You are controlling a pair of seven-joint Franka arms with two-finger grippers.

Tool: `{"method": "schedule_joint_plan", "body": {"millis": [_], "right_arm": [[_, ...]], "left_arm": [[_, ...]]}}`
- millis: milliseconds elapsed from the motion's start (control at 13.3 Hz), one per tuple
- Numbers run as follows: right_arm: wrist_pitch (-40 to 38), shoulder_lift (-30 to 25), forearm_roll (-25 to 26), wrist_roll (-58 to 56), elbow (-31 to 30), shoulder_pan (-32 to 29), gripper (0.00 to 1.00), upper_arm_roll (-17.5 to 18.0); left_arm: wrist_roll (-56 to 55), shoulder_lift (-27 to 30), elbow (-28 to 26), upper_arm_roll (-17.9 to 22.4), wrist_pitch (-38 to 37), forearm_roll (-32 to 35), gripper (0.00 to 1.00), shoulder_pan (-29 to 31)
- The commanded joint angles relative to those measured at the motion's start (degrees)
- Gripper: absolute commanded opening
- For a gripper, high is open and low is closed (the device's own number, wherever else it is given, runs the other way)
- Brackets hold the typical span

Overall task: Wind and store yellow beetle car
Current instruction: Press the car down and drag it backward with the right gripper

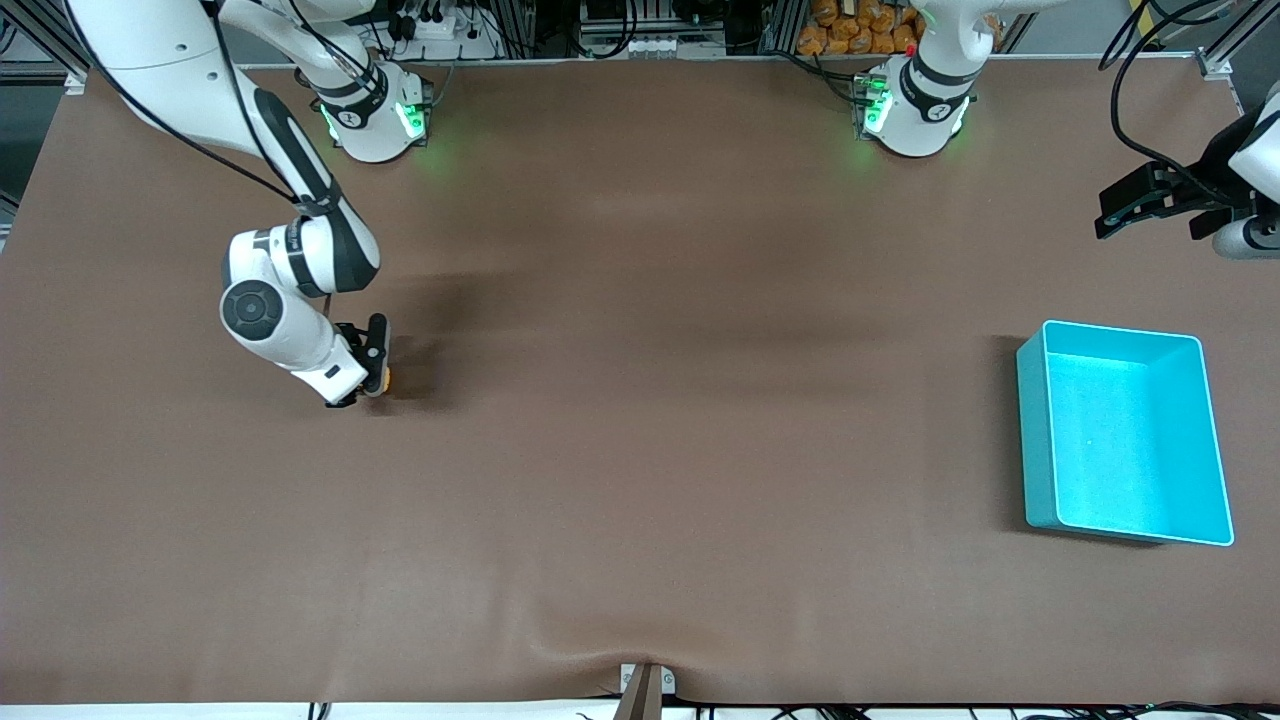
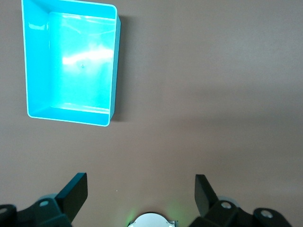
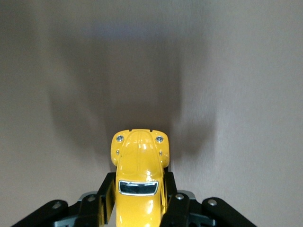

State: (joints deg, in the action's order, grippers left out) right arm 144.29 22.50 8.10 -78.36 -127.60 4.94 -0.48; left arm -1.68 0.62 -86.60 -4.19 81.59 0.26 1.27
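The yellow beetle car (image 3: 139,177) is clamped by its sides between the fingers of my right gripper (image 3: 138,194), its rounded end pointing away over the brown table. In the front view only a sliver of the car (image 1: 385,380) shows under the right gripper (image 1: 372,368), low over the table toward the right arm's end. The teal bin (image 1: 1035,440) stands toward the left arm's end and holds nothing. My left gripper (image 1: 1150,205) waits open, high up near that end of the table. In its wrist view the left gripper (image 2: 141,194) has nothing between its fingers, and the bin (image 2: 113,61) lies below.
The brown table cover (image 1: 640,450) has a small pucker at its front edge, beside a clamp (image 1: 645,685). The two arm bases (image 1: 375,115) stand along the table's back edge. Cables hang at the left arm's end.
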Motion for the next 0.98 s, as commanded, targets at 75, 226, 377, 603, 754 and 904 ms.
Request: {"method": "schedule_joint_plan", "body": {"millis": [75, 226, 377, 603, 754, 904], "right_arm": [[-0.1, 1.8, 0.5, -3.7, 0.3, -3.6, 0.00, 0.5], [0.2, 2.2, 1.2, -3.8, 0.5, -4.8, 0.00, 0.4], [0.6, 2.7, 3.1, -3.9, 0.5, -5.7, 0.00, 0.4], [1.3, 2.8, 5.2, -3.9, 0.4, -6.4, 0.00, 0.3], [1.4, 2.8, 6.0, -4.0, 0.5, -8.0, 0.00, 0.2], [1.4, 2.8, 7.0, -4.0, 0.5, -9.0, 0.00, 0.2]], "left_arm": [[-0.7, -0.2, 0.6, -0.2, -0.1, -1.2, 1.00, 0.5], [-0.7, -0.2, 0.6, -0.2, -0.1, -1.2, 1.00, 0.4], [-0.7, -0.2, 0.6, -0.2, -0.1, -1.2, 1.00, 0.5], [-0.7, -0.2, 0.6, -0.2, -0.1, -1.2, 1.00, 0.4], [-0.7, -0.2, 0.6, -0.3, -0.1, -1.2, 1.00, 0.4], [-0.7, -0.2, 0.6, -0.3, -0.1, -1.2, 1.00, 0.3]]}}
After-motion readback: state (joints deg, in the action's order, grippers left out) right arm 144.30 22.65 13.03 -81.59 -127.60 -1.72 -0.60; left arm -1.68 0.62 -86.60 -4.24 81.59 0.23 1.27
